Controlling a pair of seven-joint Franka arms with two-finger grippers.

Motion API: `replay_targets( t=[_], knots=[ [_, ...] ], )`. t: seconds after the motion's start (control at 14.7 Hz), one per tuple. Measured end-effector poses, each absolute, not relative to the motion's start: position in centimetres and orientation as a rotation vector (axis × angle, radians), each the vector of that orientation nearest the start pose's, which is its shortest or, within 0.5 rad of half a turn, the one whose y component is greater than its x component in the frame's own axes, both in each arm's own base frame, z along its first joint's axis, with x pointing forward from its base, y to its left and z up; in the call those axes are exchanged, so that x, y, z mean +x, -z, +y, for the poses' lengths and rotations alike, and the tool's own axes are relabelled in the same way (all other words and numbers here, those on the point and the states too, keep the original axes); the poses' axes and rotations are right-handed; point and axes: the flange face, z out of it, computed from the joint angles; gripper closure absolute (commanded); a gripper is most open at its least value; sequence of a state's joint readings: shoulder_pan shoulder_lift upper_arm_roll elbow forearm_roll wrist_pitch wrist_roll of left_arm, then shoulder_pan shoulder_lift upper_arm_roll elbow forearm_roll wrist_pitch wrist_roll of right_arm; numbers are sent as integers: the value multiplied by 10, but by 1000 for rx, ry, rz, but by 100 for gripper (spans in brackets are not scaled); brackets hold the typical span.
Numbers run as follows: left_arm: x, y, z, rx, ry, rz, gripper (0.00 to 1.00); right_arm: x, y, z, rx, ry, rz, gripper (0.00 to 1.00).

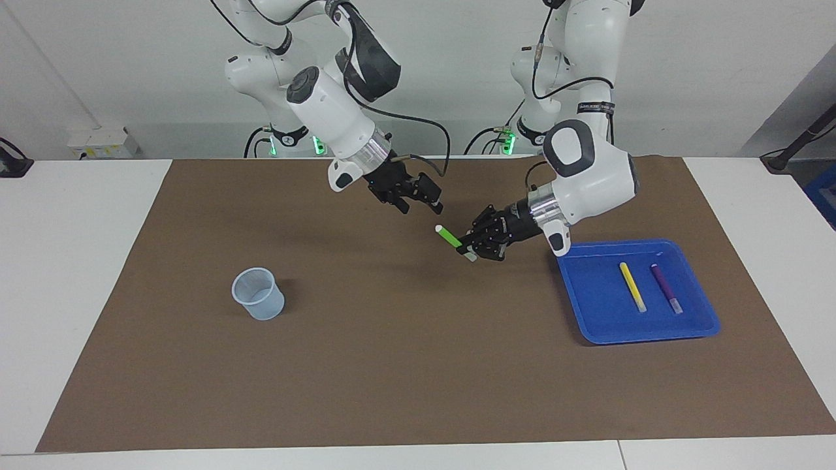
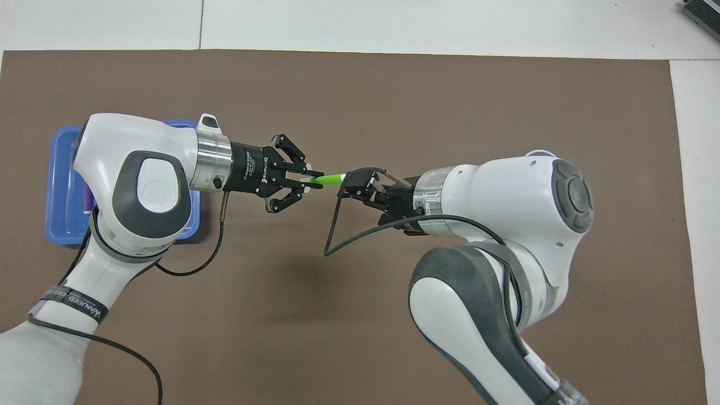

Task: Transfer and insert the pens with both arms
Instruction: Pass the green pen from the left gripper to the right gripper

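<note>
Left end effector [image 1: 466, 248] clamps green pen [image 1: 449, 236] | right end effector [image 1: 421, 199] spread, over mat [image 1: 392, 365]
</note>
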State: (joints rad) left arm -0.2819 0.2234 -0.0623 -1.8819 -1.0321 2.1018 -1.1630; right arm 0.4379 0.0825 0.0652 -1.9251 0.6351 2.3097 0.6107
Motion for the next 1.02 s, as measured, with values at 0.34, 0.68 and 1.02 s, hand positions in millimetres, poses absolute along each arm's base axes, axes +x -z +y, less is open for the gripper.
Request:
replay_targets(
  t=[0.34,0.68,1.02],
  knots=[
    [572,-413,-249,1834,786,1514,100,534,-493,304,-2484,-2,487,0],
    [567,-414,-258,1848,798,1501,100,551,-490,309,-2514,29,449,4],
    [560,-415,-273,1859,818,1498,100,558,-484,312,-2516,25,449,23]
  ],
)
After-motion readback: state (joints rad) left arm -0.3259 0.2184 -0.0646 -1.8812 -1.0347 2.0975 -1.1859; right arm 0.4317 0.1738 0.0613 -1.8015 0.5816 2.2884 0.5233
